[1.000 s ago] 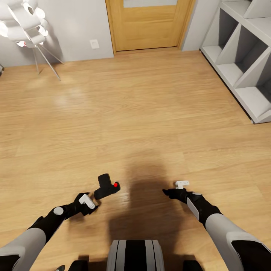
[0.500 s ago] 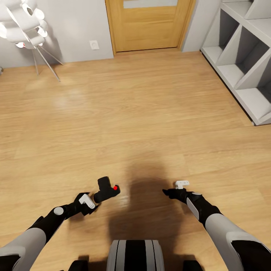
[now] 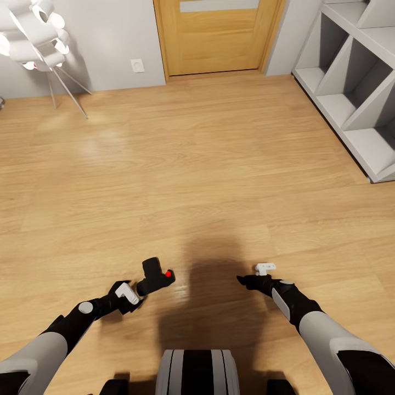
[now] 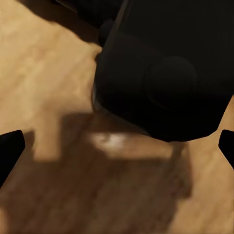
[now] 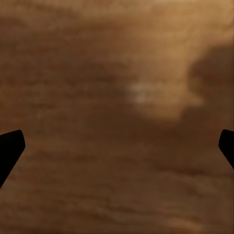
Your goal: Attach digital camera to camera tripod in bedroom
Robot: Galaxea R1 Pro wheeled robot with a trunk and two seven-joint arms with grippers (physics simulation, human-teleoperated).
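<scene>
**Robot reaches for the camera in the bedroom**

From the head view, the left hand (image 3: 133, 290) is open next to the digital camera (image 3: 155, 276), low in front of the robot, above the wood floor (image 3: 208, 164). I think the hand is there to grasp it and take it to the tripod. The right hand (image 3: 253, 276) holds nothing, and its fingers look apart. A wooden door (image 3: 216, 33), white shelves (image 3: 356, 82) and a white lamp (image 3: 35, 33) stand farther off.

In the left wrist view, the digital camera (image 4: 165, 68) looms big and dark between the finger tips (image 4: 9, 151).

In the right wrist view, the finger tips (image 5: 9, 151) sit wide apart over bare floor.

I can read no words or labels anywhere.
</scene>
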